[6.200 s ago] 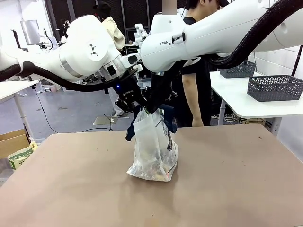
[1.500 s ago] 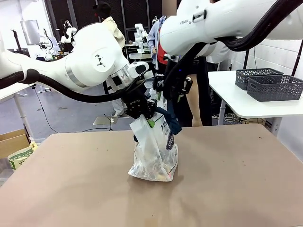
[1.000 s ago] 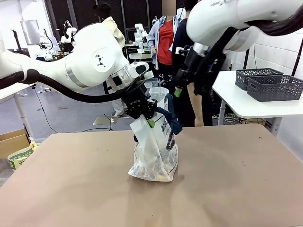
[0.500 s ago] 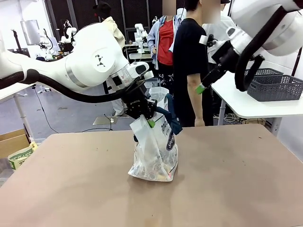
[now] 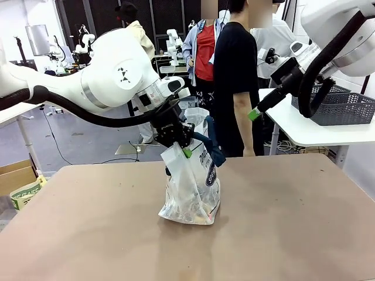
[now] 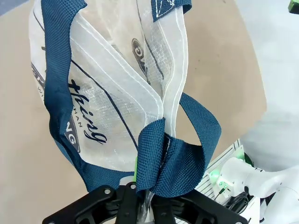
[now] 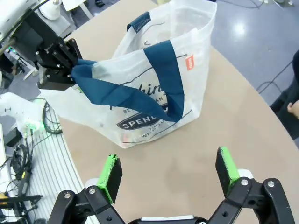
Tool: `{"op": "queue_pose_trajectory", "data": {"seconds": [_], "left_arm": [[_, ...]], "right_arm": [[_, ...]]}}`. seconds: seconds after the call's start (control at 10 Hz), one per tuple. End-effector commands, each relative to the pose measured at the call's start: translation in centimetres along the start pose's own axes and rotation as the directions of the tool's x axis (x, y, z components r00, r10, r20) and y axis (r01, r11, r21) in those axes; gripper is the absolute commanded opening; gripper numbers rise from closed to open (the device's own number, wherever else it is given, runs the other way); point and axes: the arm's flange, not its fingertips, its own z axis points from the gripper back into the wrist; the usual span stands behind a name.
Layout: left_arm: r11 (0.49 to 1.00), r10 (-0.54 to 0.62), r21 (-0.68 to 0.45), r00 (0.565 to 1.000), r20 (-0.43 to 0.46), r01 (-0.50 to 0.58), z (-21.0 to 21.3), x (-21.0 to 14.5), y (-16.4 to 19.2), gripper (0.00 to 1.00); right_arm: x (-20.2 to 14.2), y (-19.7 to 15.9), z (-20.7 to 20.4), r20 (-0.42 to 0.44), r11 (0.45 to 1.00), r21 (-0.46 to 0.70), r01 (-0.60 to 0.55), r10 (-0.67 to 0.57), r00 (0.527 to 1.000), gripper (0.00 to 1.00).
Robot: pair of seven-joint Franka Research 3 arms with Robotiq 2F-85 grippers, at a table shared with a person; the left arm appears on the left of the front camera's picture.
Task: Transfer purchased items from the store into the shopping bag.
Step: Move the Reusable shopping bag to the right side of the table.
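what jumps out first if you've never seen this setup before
Mid-table stands the translucent whitish plastic shopping bag with navy print, one navy blue strap handle pinched in the shut left gripper above it. Off to the right, the right gripper hangs open and empty in the air, green pads showing, near a person in a black T-shirt at the table's far side. Behind it, dark grey slotted plastic baskets sit on a white side table.

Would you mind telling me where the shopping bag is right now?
In the front view the shopping bag stands near the middle of the table, its blue handle pinched from above by the left gripper.
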Motion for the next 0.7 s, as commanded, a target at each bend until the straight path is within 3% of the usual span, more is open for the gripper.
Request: {"op": "queue_pose_trajectory", "data": {"seconds": [0.0,0.2,0.4,0.6], "left_arm": [[1.0,-0.001,0.0,1.0,0.0,0.001,0.2,0.0,-0.1,0.0],[1.0,0.0,0.0,1.0,0.0,0.0,0.0,0.0,0.0,0.0],[0.986,0.029,0.167,0.997,-0.07,-0.017,1.9,2.5,-0.3,0.0],[0.974,0.053,0.224,0.994,-0.093,-0.031,3.8,3.9,0.3,0.0]], "right_arm": [[0.3,0.1,0.0,-0.001,1.0,-0.013,0.0,0.0,1.0,1.0],[0.3,0.1,0.0,-0.001,1.0,-0.013,0.0,0.0,1.0,1.0],[0.3,0.1,0.0,-0.001,1.0,-0.013,0.0,0.0,1.0,1.0],[0.3,0.1,0.0,-0.001,1.0,-0.013,0.0,0.0,1.0,1.0]]}}
